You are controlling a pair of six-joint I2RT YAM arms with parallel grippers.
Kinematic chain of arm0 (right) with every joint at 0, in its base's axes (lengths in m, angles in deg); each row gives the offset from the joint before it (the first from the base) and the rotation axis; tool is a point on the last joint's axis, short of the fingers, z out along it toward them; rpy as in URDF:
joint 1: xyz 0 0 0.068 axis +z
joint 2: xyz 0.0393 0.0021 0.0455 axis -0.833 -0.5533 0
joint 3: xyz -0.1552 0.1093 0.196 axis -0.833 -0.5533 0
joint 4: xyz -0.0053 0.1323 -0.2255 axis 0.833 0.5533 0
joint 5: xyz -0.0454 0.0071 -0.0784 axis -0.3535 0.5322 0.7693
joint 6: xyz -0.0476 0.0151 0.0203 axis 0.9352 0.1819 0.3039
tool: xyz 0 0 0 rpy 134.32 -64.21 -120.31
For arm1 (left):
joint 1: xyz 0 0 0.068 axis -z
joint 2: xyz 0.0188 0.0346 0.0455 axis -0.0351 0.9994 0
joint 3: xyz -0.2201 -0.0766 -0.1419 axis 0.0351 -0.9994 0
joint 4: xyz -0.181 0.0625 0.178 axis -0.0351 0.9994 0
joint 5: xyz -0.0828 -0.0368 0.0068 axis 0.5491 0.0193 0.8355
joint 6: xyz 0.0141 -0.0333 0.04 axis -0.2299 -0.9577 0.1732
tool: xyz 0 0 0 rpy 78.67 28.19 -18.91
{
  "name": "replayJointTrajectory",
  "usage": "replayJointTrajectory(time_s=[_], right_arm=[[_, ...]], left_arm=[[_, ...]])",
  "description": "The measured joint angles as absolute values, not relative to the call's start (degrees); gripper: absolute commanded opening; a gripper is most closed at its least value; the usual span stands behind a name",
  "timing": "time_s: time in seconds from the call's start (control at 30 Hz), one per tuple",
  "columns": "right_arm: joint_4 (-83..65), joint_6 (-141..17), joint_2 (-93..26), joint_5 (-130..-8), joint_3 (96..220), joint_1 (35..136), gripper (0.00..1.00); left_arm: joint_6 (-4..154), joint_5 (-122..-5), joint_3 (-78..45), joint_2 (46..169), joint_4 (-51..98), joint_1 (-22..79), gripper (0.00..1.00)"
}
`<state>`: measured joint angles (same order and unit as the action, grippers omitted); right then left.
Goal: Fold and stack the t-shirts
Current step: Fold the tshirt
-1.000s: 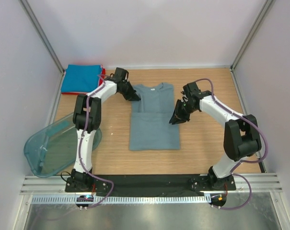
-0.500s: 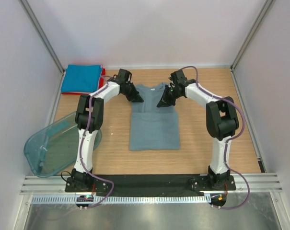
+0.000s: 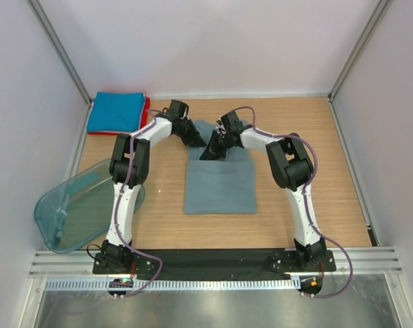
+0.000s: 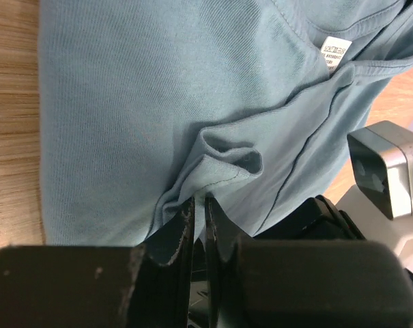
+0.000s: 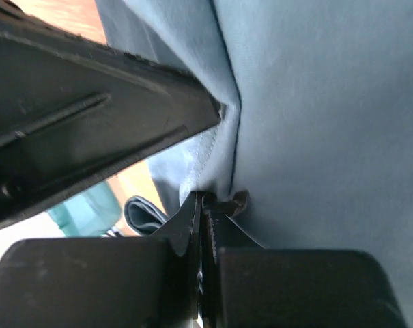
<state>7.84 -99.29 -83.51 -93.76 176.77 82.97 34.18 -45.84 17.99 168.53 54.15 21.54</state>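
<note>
A dusty grey-blue t-shirt (image 3: pixel 218 181) lies flat mid-table, its white neck label (image 4: pixel 334 52) showing in the left wrist view. My left gripper (image 3: pixel 194 141) is at the shirt's upper left, shut on a bunched fold of its cloth (image 4: pixel 223 160). My right gripper (image 3: pixel 209 152) sits close beside it over the shirt's top, shut on a hemmed edge of the same shirt (image 5: pixel 220 147). A bright blue folded t-shirt (image 3: pixel 116 111) rests on a red one (image 3: pixel 147 105) at the back left corner.
A translucent teal plastic tub (image 3: pixel 76 208) lies tipped off the table's left edge. Grey walls with metal posts close in the back and sides. The left arm's dark body (image 5: pixel 90 89) crowds the right wrist view.
My right gripper has swung from the shirt's right edge leftward across its top to beside the left gripper, and its jaws have closed. The left gripper has barely moved.
</note>
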Motion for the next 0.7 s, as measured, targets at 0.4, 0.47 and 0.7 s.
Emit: replayJointTrajectory(time_s=[0.4,0.47,0.7], right_arm=[[2.4,-102.2,-84.0,-95.7,174.5,82.5,0.01],[2.2,-102.1,-84.0,-95.9,174.4,82.4,0.01],[2.3,-101.6,-84.0,-95.9,174.5,82.4,0.01]], left_arm=[[34.2,-45.8,18.8,168.9,54.4,21.5,0.11],[34.2,-45.8,20.3,169.8,54.6,21.5,0.12],[34.1,-45.4,24.7,172.4,54.7,21.5,0.12]])
